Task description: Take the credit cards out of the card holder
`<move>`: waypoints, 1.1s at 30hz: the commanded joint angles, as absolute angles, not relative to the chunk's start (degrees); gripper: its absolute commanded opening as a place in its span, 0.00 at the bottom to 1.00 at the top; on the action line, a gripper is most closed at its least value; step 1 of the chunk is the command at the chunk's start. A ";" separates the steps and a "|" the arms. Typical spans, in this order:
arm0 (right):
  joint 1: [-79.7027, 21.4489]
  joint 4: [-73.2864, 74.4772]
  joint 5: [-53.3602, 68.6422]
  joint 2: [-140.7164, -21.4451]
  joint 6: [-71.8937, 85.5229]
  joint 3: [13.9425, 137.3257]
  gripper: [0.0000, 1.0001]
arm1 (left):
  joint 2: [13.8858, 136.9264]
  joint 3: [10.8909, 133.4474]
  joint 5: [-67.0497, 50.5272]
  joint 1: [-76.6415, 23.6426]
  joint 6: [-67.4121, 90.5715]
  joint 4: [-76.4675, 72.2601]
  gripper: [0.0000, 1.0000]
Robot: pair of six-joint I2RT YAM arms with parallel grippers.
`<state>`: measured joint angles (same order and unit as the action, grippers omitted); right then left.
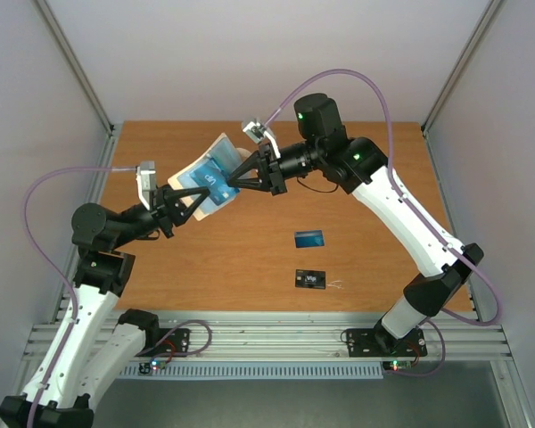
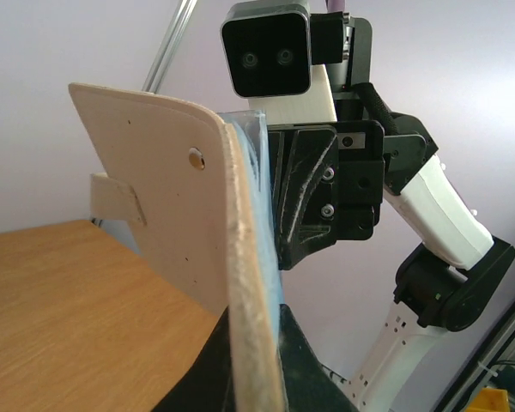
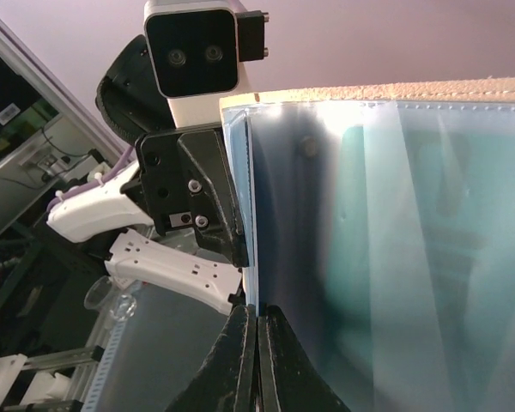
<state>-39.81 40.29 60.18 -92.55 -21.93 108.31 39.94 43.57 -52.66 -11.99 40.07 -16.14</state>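
Extraction of last card, judging by layout. Holds flat pale grey-blue bifold card holder with beige rim [image 1: 212, 169] up off brown wooden table [image 1: 205, 267], pinched from both sides. Left black two-finger gripper [image 1: 205, 192]: closed tight on holder's lower-left edge, beige rim running straight down into its pinch in left wrist view. Right black two-finger gripper [image 1: 241, 178]: clamped fully too, fingertips [image 3: 239, 360] meeting on opposite edge at bottom of right wrist view. Shows teal-green plastic card [image 3: 354, 215] as dim shape behind clear pocket film, inside holder. Cannot tell about card being caught in either pinch along with panel. Already out, lying flat on table, well apart from holder: bright blue plastic card [image 1: 309, 238] and, nearer arm bases, black plastic card with white marks [image 1: 310, 280].

Doing it well, as judged: keep one gripper as anchor on panel only, away from pocket mouth, to avoid squeezing sleeve shut on card. Release other gripper, re-pinch on exposed card edge alone, not film. Pull straight along pocket axis, slowly; avoid twisting, likely to flex floppy bifold and jam card. Keep holder open face toward right wrist camera for sight of card. Watch for holder folding or slipping out of single anchor pinch. Lower toward table before letting go, away from two cards lying there.
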 commanded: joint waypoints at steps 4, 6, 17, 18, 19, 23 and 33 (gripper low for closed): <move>-37.38 43.65 58.98 -91.55 -24.85 110.63 0.01 | 39.02 43.01 -52.90 -12.11 39.94 -18.63 0.00; -36.73 44.42 58.81 -91.18 -25.44 110.57 0.01 | 38.96 43.07 -52.88 -12.13 39.98 -18.55 0.00; -34.69 44.00 67.22 -92.76 -21.96 110.56 0.01 | 39.14 42.98 -53.22 -12.13 39.90 -18.91 0.06; -34.67 43.49 66.86 -92.50 -21.81 110.37 0.01 | 39.16 42.98 -53.26 -12.13 39.97 -18.88 0.07; -34.70 42.90 66.77 -92.32 -21.53 110.15 0.01 | 39.25 43.06 -53.26 -12.13 40.05 -18.89 0.07; -34.69 42.46 65.76 -92.04 -21.52 110.41 0.01 | 39.34 43.07 -53.35 -12.13 40.03 -18.90 0.11; -34.17 46.38 63.43 -91.39 -25.14 111.73 0.01 | 39.40 43.15 -52.86 -12.13 39.65 -17.71 0.00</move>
<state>-34.92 43.51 65.23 -93.25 -22.26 108.73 40.07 43.24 -52.88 -12.16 40.27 -15.73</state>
